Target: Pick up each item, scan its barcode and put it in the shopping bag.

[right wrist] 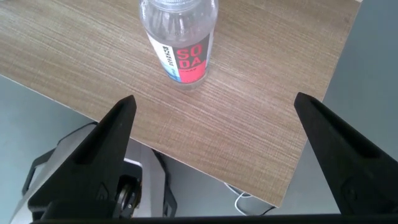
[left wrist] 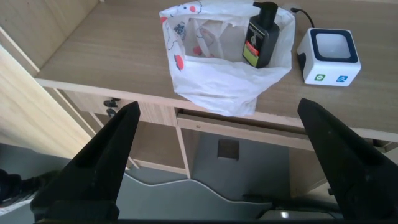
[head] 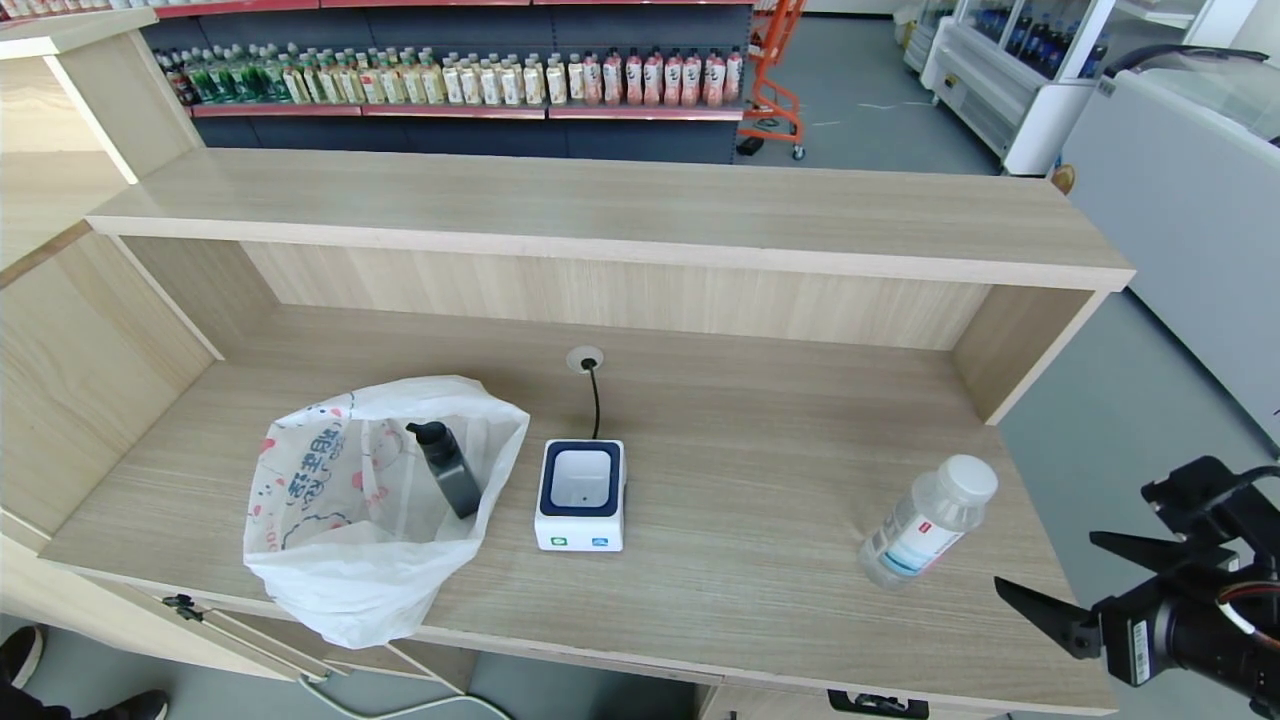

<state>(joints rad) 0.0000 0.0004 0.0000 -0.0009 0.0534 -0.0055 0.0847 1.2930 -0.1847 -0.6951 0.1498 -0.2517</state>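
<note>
A clear plastic bottle (head: 928, 520) with a white cap and a red-and-white label stands at the counter's right front; its lower half also appears as the bottle (right wrist: 180, 41). My right gripper (head: 1075, 585) hangs open just off the counter's right front corner, a short way from the bottle, nothing between its fingers (right wrist: 93, 158). A white printed shopping bag (head: 370, 500) sits open at the left front, with a black pump bottle (head: 448, 468) upright inside. The white-and-navy barcode scanner (head: 582, 493) stands beside the bag. My left gripper (left wrist: 221, 162) is open, above and in front of the counter edge near the bag (left wrist: 227, 59).
The wooden counter (head: 760, 470) has a raised back ledge and side walls. The scanner's black cable (head: 594, 400) runs to a grommet at the back. A drawer front (left wrist: 242, 127) sits under the counter edge. Store shelves and freezers stand beyond.
</note>
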